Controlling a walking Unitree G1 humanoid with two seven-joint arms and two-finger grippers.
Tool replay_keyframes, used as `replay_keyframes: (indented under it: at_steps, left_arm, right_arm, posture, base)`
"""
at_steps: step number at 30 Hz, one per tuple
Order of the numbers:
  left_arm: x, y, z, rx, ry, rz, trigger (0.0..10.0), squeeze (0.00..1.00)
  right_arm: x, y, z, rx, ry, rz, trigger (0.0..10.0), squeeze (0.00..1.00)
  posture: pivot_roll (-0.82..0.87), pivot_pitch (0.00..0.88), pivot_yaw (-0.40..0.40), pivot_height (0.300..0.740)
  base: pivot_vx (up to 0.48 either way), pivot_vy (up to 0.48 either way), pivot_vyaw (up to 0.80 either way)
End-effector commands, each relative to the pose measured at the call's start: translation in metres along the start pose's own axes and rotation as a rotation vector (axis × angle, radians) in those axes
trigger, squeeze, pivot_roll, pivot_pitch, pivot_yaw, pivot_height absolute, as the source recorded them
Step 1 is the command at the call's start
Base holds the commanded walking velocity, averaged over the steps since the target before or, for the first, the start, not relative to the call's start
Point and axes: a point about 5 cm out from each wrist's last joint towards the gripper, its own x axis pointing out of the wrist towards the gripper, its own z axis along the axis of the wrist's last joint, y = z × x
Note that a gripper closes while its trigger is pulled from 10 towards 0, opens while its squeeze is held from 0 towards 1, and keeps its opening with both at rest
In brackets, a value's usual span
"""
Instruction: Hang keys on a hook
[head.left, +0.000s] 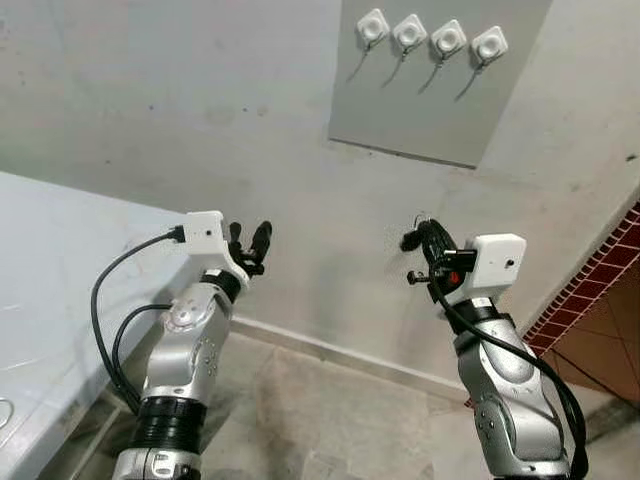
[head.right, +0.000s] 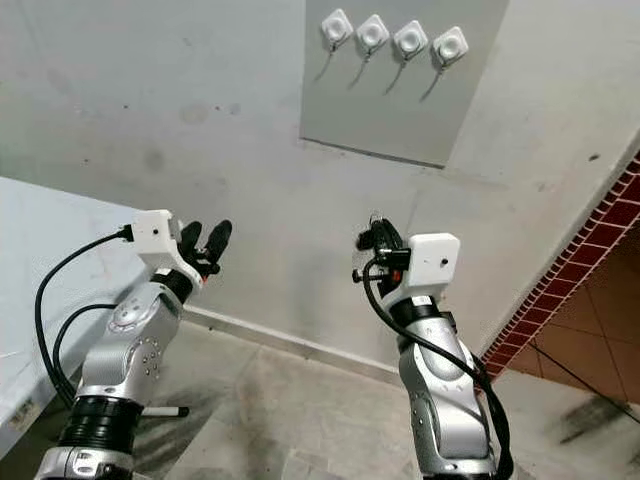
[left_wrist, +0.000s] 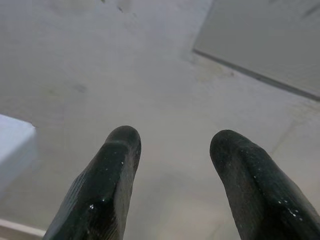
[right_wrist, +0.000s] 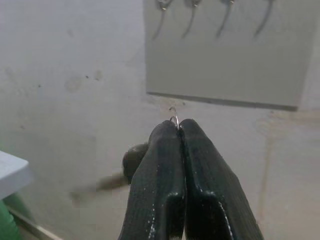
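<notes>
A: Head views first. What do the arms show?

B: Both are raised toward the wall. The right gripper (head.left: 418, 236) points up at a grey panel (head.left: 420, 110) carrying four white hooks (head.left: 430, 35) in a row, well above and slightly to the right of its tips. The left gripper (head.left: 248, 243) has its fingers spread with nothing between them; a white table (head.left: 50, 260) lies to its left.

A: And the left wrist camera?

B: Two black fingertips (left_wrist: 117, 165) stand well apart, bare wall beyond them, the panel's corner far ahead.

A: Right wrist?

B: Its fingers (right_wrist: 162, 175) are pressed tight together, pinching a thin metal key ring (right_wrist: 174, 119) whose small loop pokes out just past the tips. Whatever hangs from the ring cannot be made out. The hooks sit well ahead, above the tips.
</notes>
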Motion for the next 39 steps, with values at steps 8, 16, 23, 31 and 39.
replay_keyframes:
  at_steps: [8,16,23,31,39]
  left_arm:
    - [0.0009,-0.0089,0.0049,0.0,-0.013,-0.049,10.0,0.0]
    - [0.0,-0.0086,0.007,0.002,-0.024,-0.058,10.0,0.0]
    - [0.0001,-0.009,0.0076,0.004,-0.021,-0.063,10.0,0.0]
    - [0.001,-0.0111,0.0074,0.004,-0.018,-0.059,10.0,0.0]
    - [0.0015,-0.0139,0.0099,-0.004,-0.032,-0.061,10.0,0.0]
  right_arm:
    - [0.0001,-0.003,0.0054,-0.004,-0.013,-0.008,10.0,0.0]
    - [-0.0006,-0.003,0.0043,0.0,-0.012,-0.009,10.0,0.0]
    - [-0.001,-0.0028,0.0042,0.004,-0.013,-0.014,10.0,0.0]
    - [-0.001,-0.0028,0.004,0.004,-0.012,-0.017,10.0,0.0]
    - [-0.0005,-0.0026,0.0039,0.006,-0.014,-0.016,10.0,0.0]
  posture:
    - [0.05,0.087,-0.016,0.74]
    - [0.05,0.092,-0.012,0.74]
    - [0.05,0.097,-0.01,0.74]
    - [0.05,0.098,-0.008,0.74]
    - [0.05,0.096,-0.008,0.74]
  base:
    - [0.19,0.0,0.0]
    - [0.355,0.0,0.0]
    - [0.38,0.0,0.0]
    - [0.309,0.0,0.0]
    - [0.0,0.0,0.0]
